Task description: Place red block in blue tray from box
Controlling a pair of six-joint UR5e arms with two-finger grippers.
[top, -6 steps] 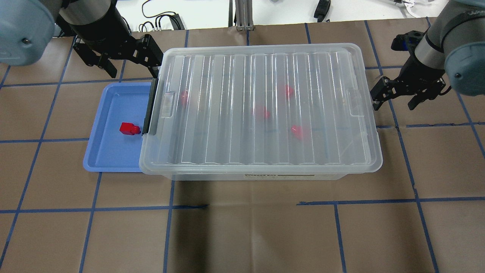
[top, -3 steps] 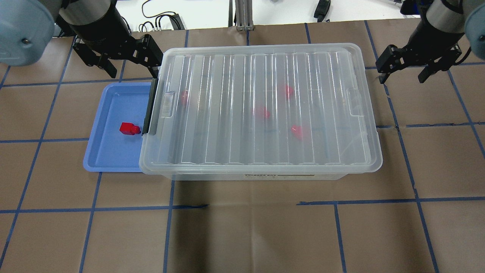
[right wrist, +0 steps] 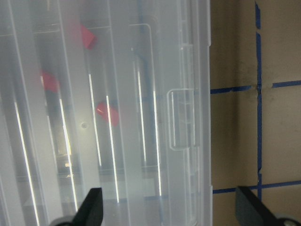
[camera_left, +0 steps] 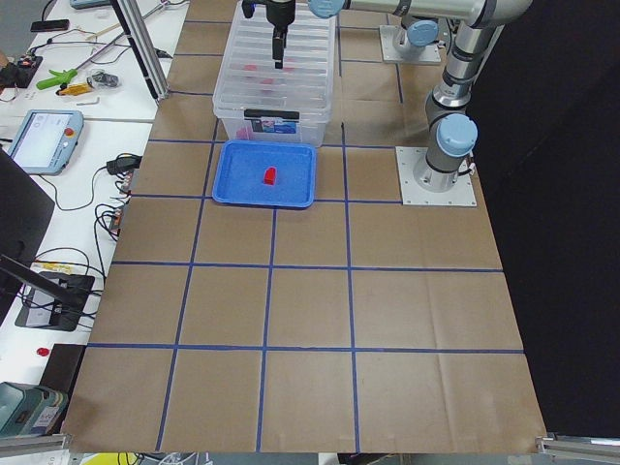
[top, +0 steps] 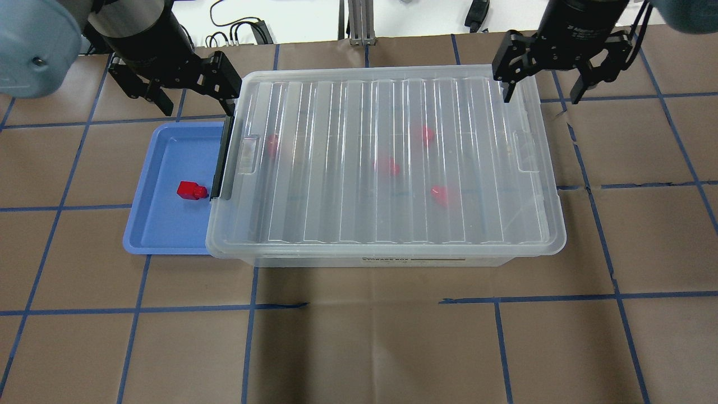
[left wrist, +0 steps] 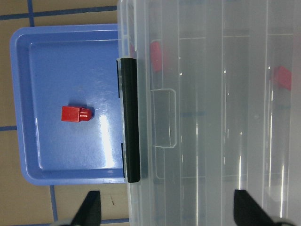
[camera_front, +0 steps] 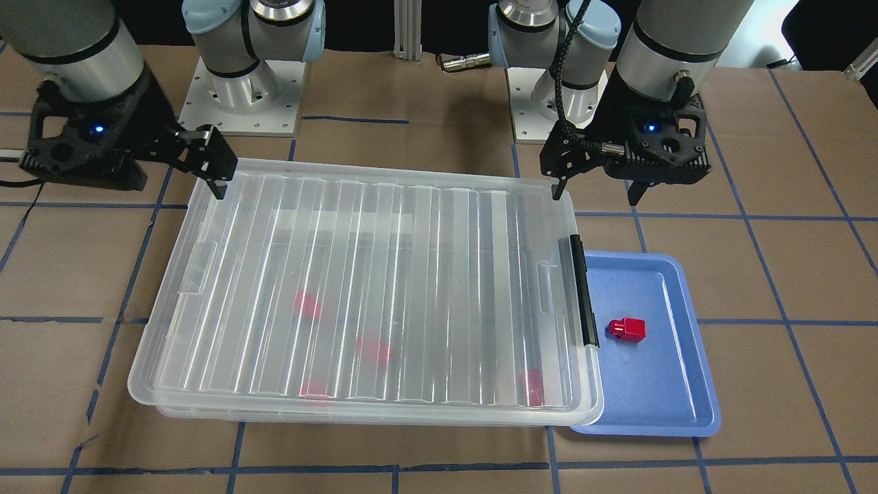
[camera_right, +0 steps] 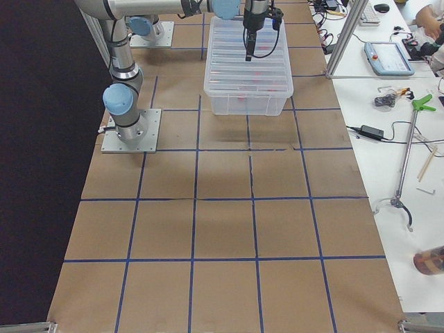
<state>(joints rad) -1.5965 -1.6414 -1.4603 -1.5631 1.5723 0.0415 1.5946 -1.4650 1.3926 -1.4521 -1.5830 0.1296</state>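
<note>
The clear box (top: 336, 213) lies with its ribbed lid shut and its black latch bar (top: 222, 157) at the left end. Several red blocks (top: 388, 166) show blurred through the lid. One red block (top: 191, 191) lies in the blue tray (top: 165, 224), which is partly tucked under the box's left end. My left gripper (top: 193, 92) is open and empty above the tray's far edge and the box's far left corner. My right gripper (top: 541, 95) is open and empty above the box's far right corner. The left wrist view shows the red block (left wrist: 75, 114) in the tray (left wrist: 33, 66).
Brown paper with blue tape lines (top: 359, 306) covers the table. The arm bases (camera_front: 240, 89) stand on the near side of the box. Cables and a metal post (top: 356, 22) lie beyond the table's far edge.
My right gripper has moved from beside the box's right end up and leftward to its far right corner. The left gripper, box, tray and blocks have not moved.
</note>
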